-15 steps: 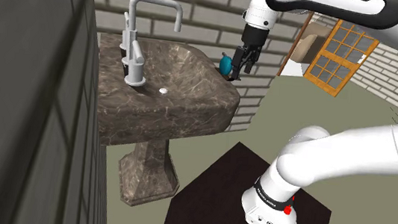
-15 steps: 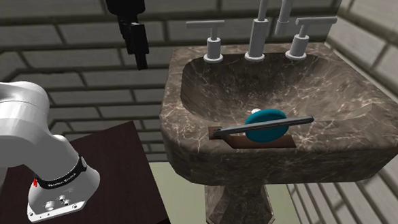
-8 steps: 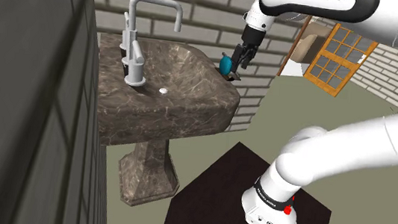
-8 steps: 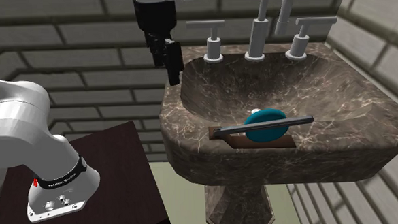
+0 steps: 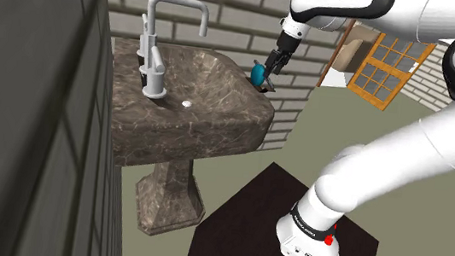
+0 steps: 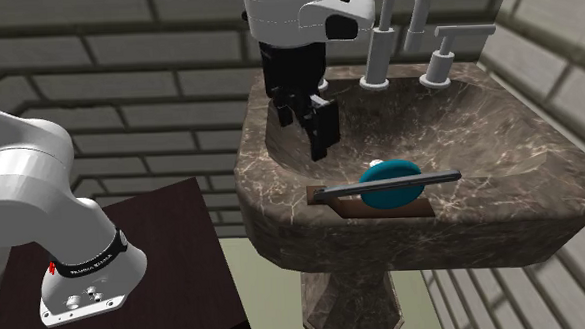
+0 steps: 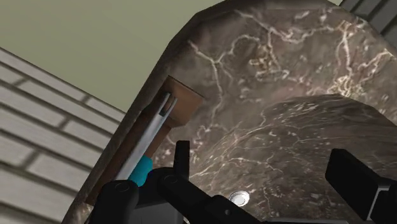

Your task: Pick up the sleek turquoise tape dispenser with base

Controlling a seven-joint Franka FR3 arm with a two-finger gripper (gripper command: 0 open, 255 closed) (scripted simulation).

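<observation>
The turquoise tape dispenser [image 6: 389, 186] lies on the front rim of a brown marbled sink [image 6: 542, 212], on a brown base with a grey bar across it. It also sits at the sink's far edge in the shoulder view [image 5: 259, 71]. My black gripper [image 6: 305, 128] hangs over the basin, up and to the left of the dispenser in the second exterior view, and apart from it. In the wrist view the gripper [image 7: 267, 173] is open with nothing between its fingers. The dispenser's grey bar [image 7: 150, 136] and turquoise body [image 7: 142, 169] lie beside one finger [image 7: 181, 156].
A grey faucet [image 6: 381, 43] with two handles stands at the sink's back rim. The drain [image 7: 239, 198] lies low in the basin. Brick walls [image 6: 128, 84] surround the pedestal sink [image 5: 217, 130]. My dark stand [image 5: 242, 227] is beside it.
The gripper has swung from outside the sink's left rim, in the second exterior view, to over the basin, lower and nearer the dispenser. The dispenser has not moved.
</observation>
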